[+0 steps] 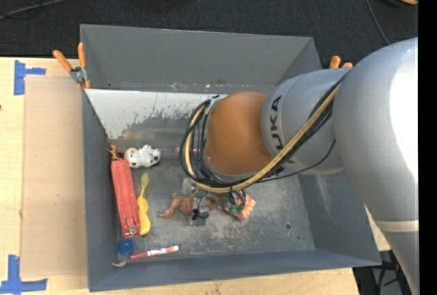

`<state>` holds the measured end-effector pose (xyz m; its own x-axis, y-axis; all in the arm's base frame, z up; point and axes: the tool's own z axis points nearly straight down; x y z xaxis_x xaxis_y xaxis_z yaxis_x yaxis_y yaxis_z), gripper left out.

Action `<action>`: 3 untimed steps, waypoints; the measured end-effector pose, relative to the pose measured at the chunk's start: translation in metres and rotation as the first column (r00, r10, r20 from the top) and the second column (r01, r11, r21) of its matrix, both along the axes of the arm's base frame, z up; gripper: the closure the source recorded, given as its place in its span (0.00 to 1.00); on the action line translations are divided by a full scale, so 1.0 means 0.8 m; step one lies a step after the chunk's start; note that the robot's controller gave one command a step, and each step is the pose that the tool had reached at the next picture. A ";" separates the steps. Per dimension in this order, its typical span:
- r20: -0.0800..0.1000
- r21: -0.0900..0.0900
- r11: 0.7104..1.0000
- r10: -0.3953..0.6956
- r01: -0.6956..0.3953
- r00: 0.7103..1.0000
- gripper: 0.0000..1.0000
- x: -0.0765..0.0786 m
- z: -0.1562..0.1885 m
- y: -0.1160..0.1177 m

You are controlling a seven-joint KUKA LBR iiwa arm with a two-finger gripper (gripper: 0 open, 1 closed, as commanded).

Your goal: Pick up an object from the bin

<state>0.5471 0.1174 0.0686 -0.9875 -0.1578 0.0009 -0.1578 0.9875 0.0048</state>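
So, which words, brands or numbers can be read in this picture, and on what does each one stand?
"UKA": on the grey robot arm, likely the end of a longer brand name.
Too small to read: any marks on the long red thing by the left wall of the bin.
Too blurred to read: print on the red and white stick near the front wall.

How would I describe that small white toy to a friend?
In the grey metal bin, find the long red bar along the view's left wall. At the bar's far end, toward the back wall, sits the small white toy with dark spots. It alone is white and rounded; the bar and the yellow stick nearby are long and thin.
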 end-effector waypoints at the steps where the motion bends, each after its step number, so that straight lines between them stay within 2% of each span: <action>1: -0.005 -0.002 1.000 -0.001 0.001 1.000 1.00 -0.003 0.034 -0.001; 2: -0.006 -0.002 1.000 -0.001 0.001 1.000 1.00 -0.003 0.111 0.000; 3: -0.003 -0.001 1.000 -0.002 0.002 1.000 1.00 -0.002 0.161 0.000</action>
